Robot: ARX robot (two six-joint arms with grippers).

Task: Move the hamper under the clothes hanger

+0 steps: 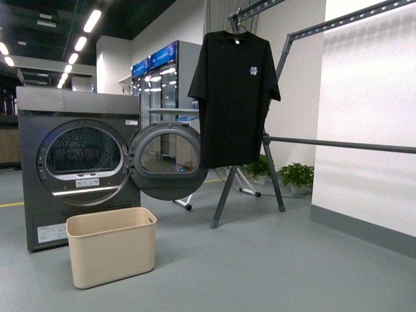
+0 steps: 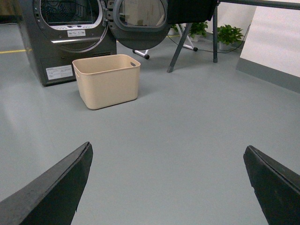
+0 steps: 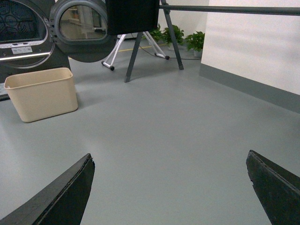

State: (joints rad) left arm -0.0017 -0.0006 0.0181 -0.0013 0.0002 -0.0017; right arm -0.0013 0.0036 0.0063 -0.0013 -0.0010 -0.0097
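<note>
Hamper (image 1: 112, 246) stands before the dryer (image 1: 43, 188), apart from the clothes hanger (image 1: 344, 145). Left gripper (image 2: 167, 148) and right gripper (image 3: 169, 157): jaws wide, apparently empty.

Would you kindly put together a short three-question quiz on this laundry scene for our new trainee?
1. True or false: the hamper already stands under the clothes hanger.
2. The dryer has a round door that is: A) shut, B) swung open, C) missing.
3. What garment hangs from the clothes hanger?
Key: 1 false, it sits on the floor in front of the dryer; 2 B; 3 a black T-shirt.
</note>
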